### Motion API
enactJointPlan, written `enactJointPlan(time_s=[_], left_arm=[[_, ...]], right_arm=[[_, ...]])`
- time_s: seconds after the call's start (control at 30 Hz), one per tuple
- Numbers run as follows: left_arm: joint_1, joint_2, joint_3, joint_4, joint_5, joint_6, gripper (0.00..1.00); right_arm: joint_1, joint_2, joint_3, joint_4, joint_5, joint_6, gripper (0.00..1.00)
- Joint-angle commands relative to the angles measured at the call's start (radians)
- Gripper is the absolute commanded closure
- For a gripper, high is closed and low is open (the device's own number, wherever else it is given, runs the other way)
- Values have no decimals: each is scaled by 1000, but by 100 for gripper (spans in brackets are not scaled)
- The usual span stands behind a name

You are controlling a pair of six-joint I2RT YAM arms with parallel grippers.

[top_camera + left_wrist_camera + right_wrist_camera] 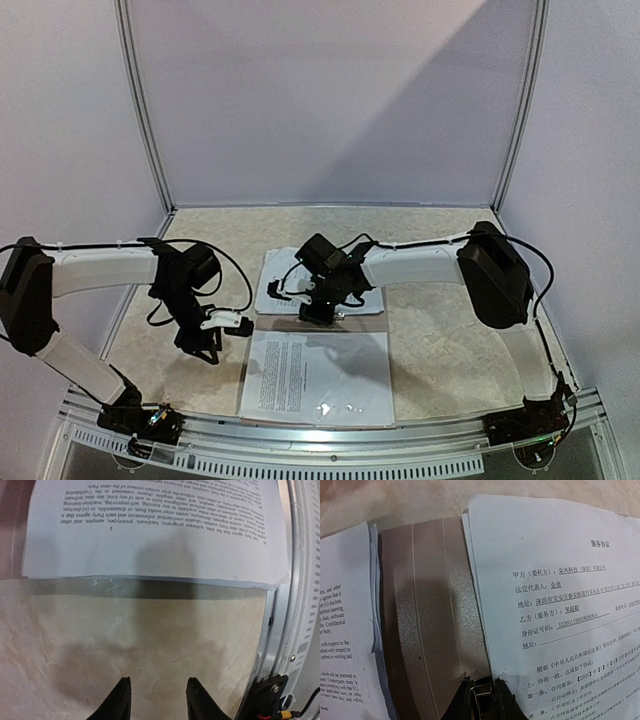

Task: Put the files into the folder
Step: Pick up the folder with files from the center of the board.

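- Right fingers (509, 707) pinch the metal clip (482, 700) on the creased tan folder (430, 620).
- Right of them, a white sheet (555, 605) headed "服务协议".
- Left fingers (116, 705) parted over the mottled beige bench (125, 630).

The folder (427, 630) lies open and flat at centre frame: tan-brown, with a creased spine and a small metal clip (482, 702). A printed white sheet (315, 375) covers its lower leaf — a second sheet (272, 280) rests on the upper leaf.

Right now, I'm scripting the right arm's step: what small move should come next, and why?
Probably lift the metal clip: the right gripper's jaws sit closed around it on the folder's spine, and the files lie either side, not yet under it.
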Motion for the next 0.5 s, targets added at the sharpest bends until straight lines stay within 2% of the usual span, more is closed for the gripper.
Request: enactJointPlan(time_s=[0.0,0.23,0.37,0.47], left_arm=[[-5,20,13,19,-15,-4,60],[0,15,90,44,-70,-69,60],[34,-13,170,88,-65,-113,59],[104,-12,231,136,-49,-186,56]], right_arm=[[17,60,14,-69,68,-15,86],[18,68,66,-100,112,58,100],[7,41,98,-105,112,130,100],[-36,-10,100,-82,65,230,100]])
